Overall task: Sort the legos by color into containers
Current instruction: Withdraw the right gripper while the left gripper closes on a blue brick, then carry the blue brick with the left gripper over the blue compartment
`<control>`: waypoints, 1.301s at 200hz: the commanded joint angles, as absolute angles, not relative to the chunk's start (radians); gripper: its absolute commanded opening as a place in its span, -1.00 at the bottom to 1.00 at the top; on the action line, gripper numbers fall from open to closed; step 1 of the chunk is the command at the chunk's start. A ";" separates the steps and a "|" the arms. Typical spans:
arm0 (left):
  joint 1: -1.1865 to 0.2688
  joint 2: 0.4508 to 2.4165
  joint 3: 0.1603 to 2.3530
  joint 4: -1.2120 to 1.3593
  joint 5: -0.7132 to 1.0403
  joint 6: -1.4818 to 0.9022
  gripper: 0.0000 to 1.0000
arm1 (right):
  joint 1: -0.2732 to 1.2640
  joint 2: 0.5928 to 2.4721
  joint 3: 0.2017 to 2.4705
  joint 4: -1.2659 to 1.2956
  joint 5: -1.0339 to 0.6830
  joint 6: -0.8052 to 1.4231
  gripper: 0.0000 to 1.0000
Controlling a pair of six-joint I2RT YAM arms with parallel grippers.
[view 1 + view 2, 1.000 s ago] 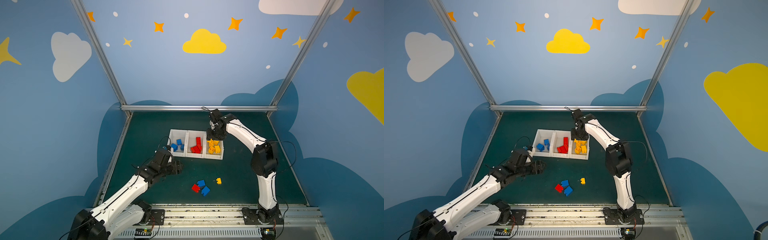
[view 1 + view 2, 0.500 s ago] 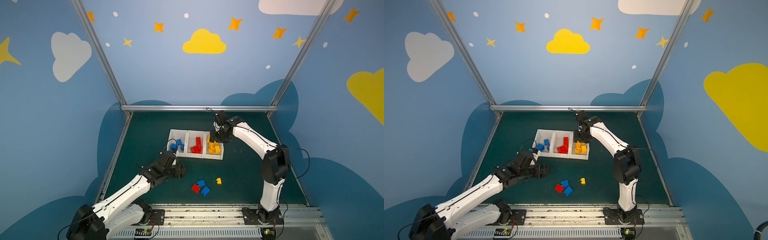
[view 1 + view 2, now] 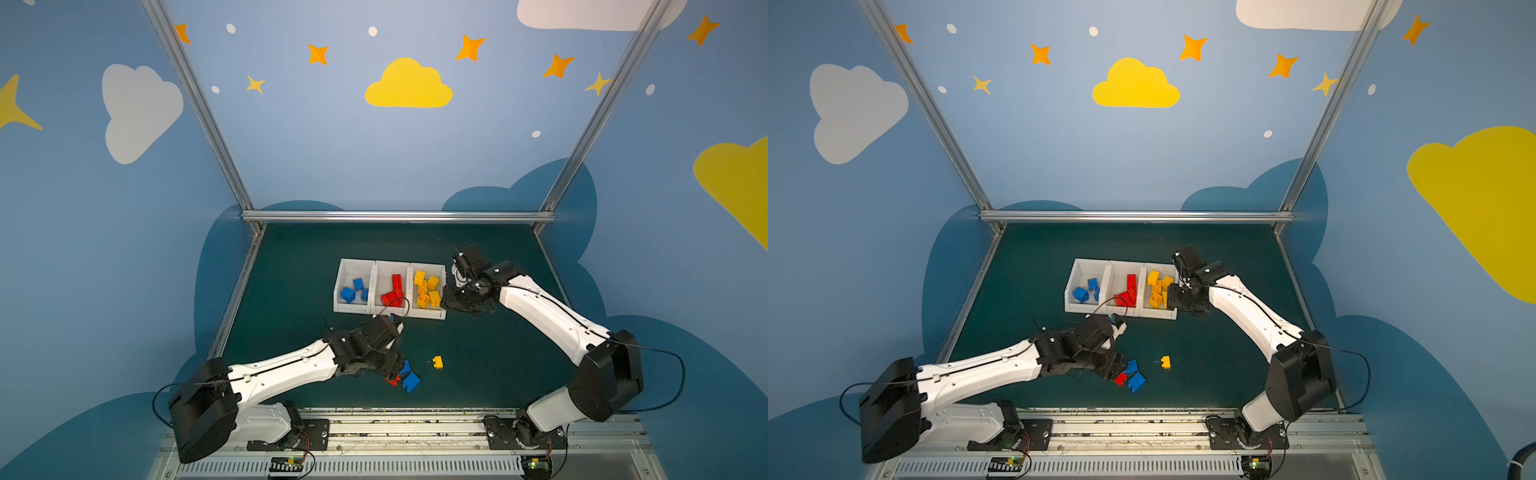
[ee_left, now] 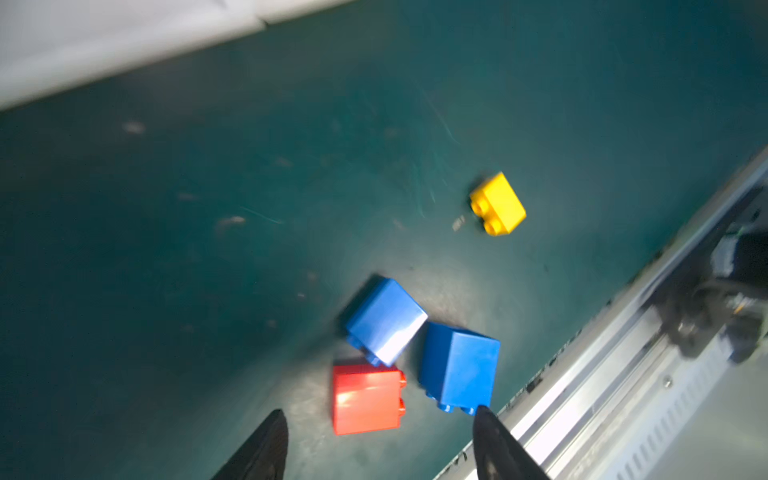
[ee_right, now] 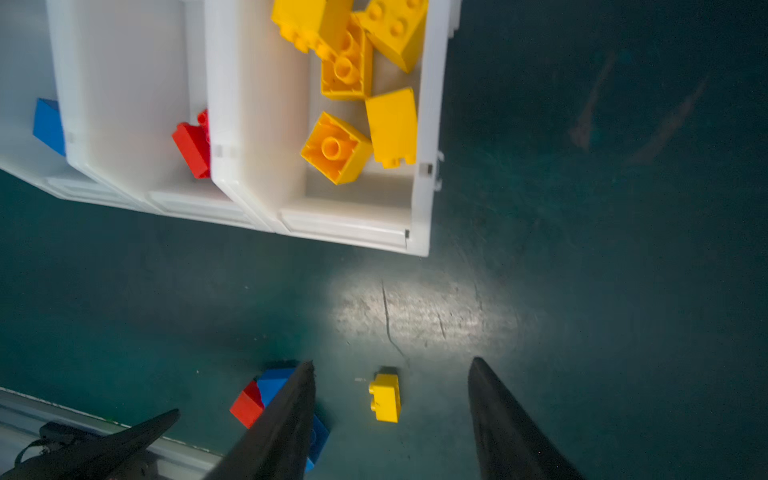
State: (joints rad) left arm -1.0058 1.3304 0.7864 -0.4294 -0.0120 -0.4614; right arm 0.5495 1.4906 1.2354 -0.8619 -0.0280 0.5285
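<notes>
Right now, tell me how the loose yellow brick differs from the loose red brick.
The yellow brick lies alone; the red brick lies close beside a blue brick. The open left gripper points at the red brick, not the yellow brick. Both lie on their sides.

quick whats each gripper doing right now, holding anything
left gripper: open, holding nothing, with the red brick right at its fingers.
right gripper: open, holding nothing.
</notes>
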 commanded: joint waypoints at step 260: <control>-1.103 1.660 1.074 -0.567 -0.012 -0.384 -0.43 | 0.446 1.253 1.009 -0.857 -0.016 0.586 0.17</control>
